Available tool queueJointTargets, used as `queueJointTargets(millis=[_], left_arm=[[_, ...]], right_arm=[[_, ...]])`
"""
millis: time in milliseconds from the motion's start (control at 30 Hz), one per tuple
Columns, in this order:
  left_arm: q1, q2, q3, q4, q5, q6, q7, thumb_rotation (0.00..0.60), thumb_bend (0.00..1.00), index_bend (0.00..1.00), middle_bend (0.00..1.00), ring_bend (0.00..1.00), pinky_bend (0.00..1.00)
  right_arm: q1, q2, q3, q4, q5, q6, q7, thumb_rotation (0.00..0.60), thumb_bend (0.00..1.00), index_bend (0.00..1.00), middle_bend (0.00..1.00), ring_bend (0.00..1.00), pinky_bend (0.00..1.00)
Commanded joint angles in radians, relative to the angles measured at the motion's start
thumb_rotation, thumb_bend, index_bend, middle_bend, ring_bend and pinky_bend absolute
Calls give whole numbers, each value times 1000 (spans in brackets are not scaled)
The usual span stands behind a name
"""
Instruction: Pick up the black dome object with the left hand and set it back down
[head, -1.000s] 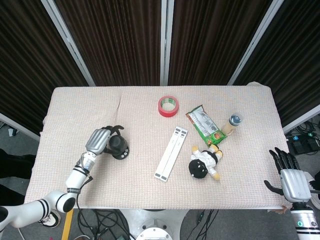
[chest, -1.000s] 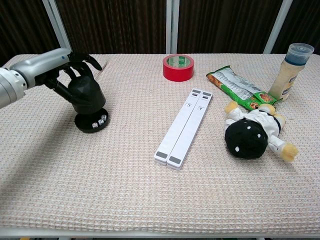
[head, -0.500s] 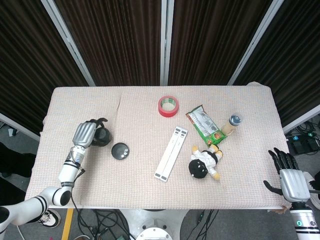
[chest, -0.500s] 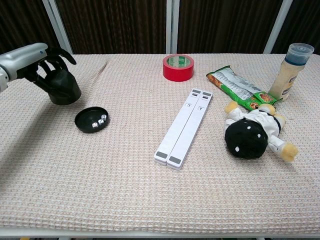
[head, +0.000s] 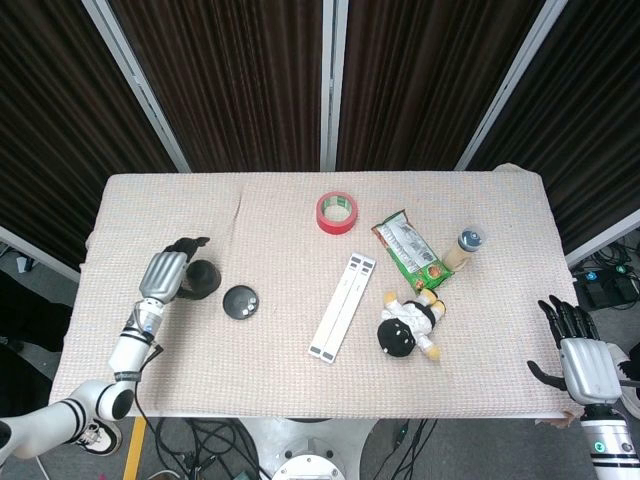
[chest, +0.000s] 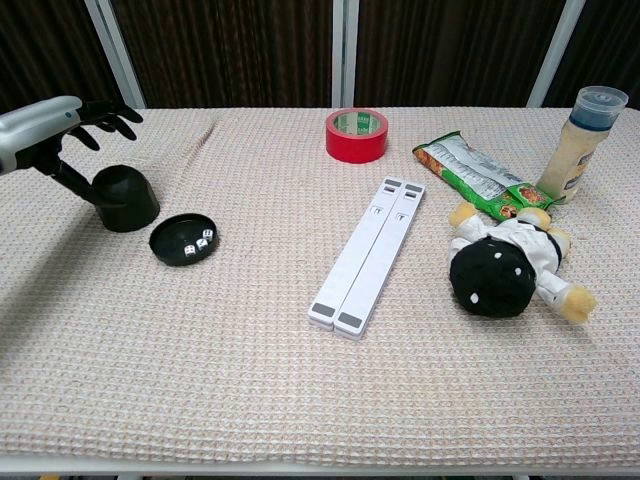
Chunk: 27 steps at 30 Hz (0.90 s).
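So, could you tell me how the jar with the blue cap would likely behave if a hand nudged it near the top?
The jar stands upright, tall and narrow, so a push near its blue cap would probably tip it rather than slide it. Its body looks round, so once down it may roll across the table. The snack packet lies close on one side and might stop it.

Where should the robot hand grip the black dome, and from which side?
Judgement: around the rounded upper body of the black dome, from above and the table's left edge. It stands upright on the cloth, flat base down, with the left robot hand already on that side. The dice tray lies close on the other side, so coming from there risks knocking it.
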Motion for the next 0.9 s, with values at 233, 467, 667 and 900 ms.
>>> queueJointTargets(millis=[233,467,667,900], left_arm=[[139,205,60,-362,-34,155,231,600,31,137,185,132,228],[279,281,142,-498,0,364,413,600,3,137,185,101,185],[364,310,192,-507,38,467,477,600,0,138,166,74,138],[447,315,230,-497,106,564,473,600,0,138,165,73,136]], right_arm=[[-10,8,-1,8,-13,25,21,600,105,0,0,0,0],[-12,8,-5,12,-21,29,34,600,106,0,0,0,0],[-17,11,-7,1,-34,46,25,600,123,0,0,0,0],[-16,4,-14,3,-41,40,13,600,122,0,0,0,0]])
